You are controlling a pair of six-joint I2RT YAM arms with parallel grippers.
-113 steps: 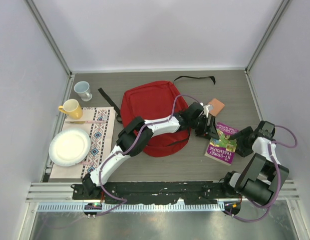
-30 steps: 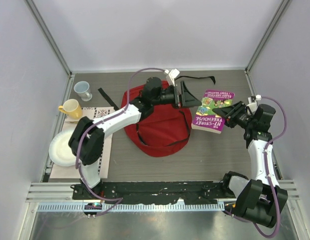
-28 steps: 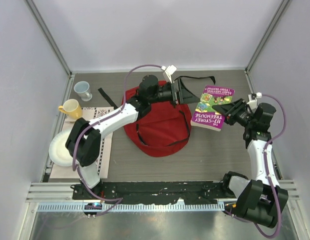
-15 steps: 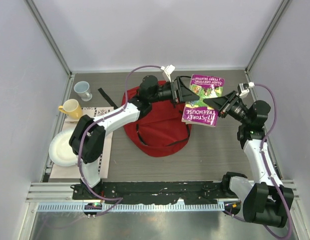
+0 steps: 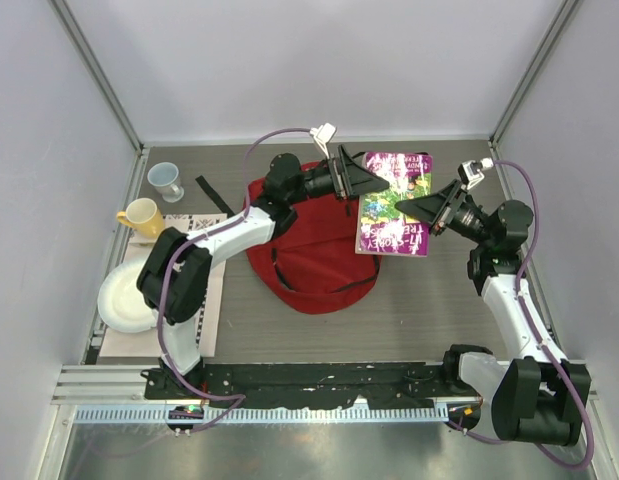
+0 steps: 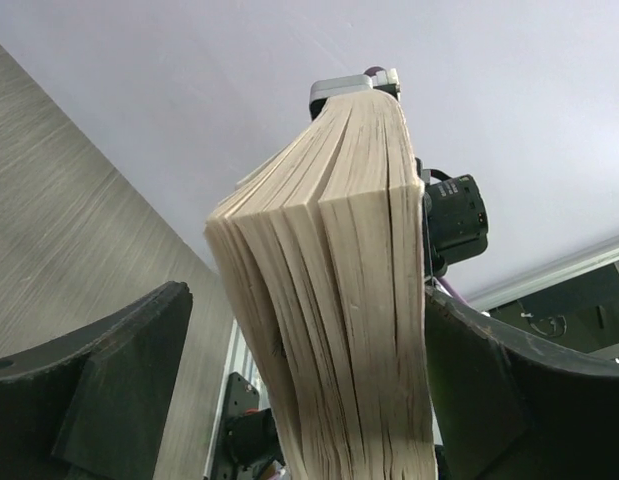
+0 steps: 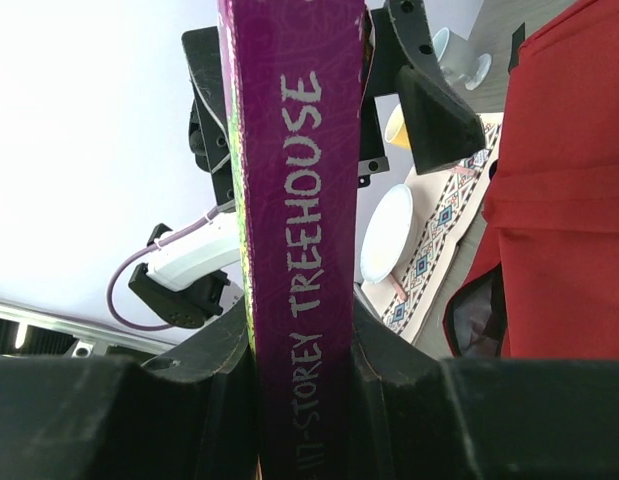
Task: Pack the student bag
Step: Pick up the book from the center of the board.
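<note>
The student bag [image 5: 309, 255] is a red backpack lying flat in the middle of the table, and a corner of it shows in the right wrist view [image 7: 559, 200]. My right gripper [image 5: 414, 208] is shut on the spine of a purple "Treehouse" book [image 5: 394, 205], holding it in the air over the bag's far right edge. The spine [image 7: 299, 200] stands clamped between the right gripper's [image 7: 299, 380] jaws. My left gripper [image 5: 372, 182] is open and straddles the book's page edge [image 6: 329, 300]. One pad lies close to the pages and the other stands well apart.
A yellow mug [image 5: 141, 216] and a pale blue cup [image 5: 166, 180] stand at the far left. A white plate [image 5: 124, 300] rests on a patterned mat [image 5: 194, 270]. A black strap [image 5: 389, 157] lies near the back wall.
My right gripper has lifted the book off the table and carried it back and left, over the bag's edge. My left arm has swung to the back, its open jaws now around the pages.
</note>
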